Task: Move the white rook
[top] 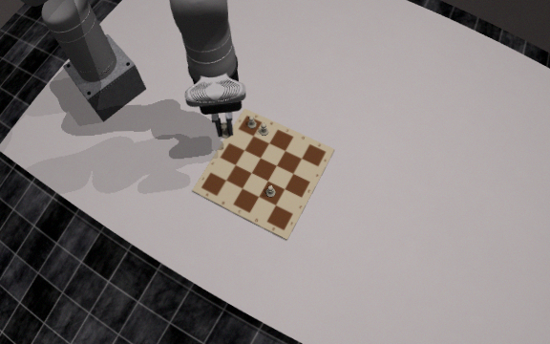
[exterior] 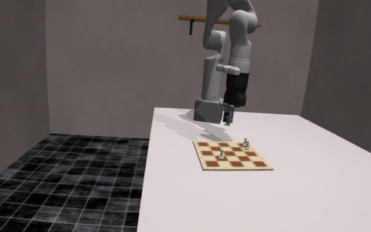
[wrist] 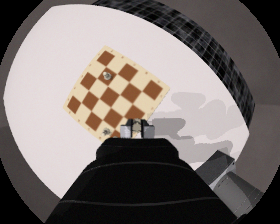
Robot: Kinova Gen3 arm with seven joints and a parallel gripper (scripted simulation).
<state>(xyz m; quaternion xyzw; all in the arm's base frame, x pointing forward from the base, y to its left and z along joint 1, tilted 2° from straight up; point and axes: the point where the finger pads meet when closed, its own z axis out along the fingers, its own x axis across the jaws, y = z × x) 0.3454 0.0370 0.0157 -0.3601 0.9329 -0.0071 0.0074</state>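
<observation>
Grey walls are framing a pale bench (top: 399,143) where the gripper (exterior: 228,120) is hanging above the chessboard (top: 320,164), its fingers pinching the white rook (wrist: 134,129) aloft. Transport appears under way; next, lowering it upright, squarely inside D1.

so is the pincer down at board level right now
No, in the exterior view the pincer hangs well above the chessboard, shut on a small piece lifted off it.

Dim, soft shadows, wrist fisheye-warped.
</observation>
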